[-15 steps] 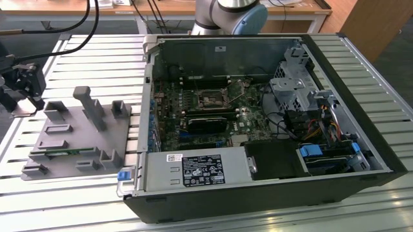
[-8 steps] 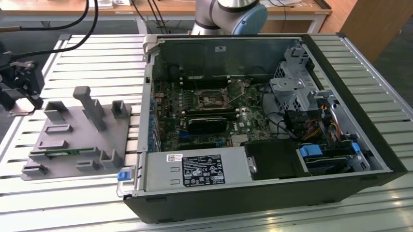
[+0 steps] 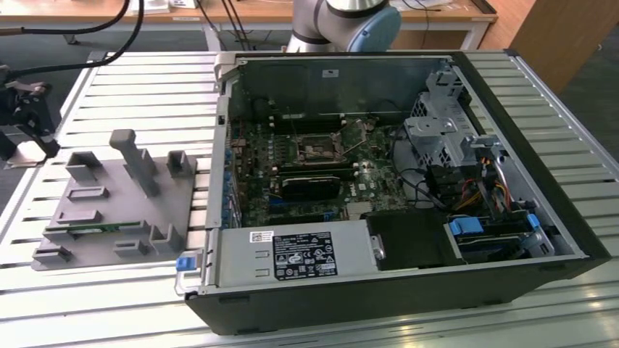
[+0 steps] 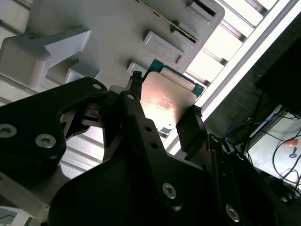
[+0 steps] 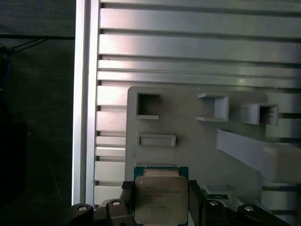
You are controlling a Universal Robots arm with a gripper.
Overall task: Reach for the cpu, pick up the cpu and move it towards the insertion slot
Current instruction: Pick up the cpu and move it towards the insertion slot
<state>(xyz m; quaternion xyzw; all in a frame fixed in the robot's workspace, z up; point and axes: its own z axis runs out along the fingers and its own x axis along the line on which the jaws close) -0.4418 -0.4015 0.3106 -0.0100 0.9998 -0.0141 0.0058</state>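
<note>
Jaws clamped on the cpu (image 5: 161, 200) in both wrist views, over grey tray (image 5: 197, 141), insertion slot (image 3: 317, 150) seen in exterior view

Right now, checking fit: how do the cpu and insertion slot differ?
The cpu has a pale silvery top; the insertion slot is a dark square in a metal frame. The cpu is held in the gripper over the grey holder; the insertion slot lies on the motherboard inside the computer case. Both are square.
</note>
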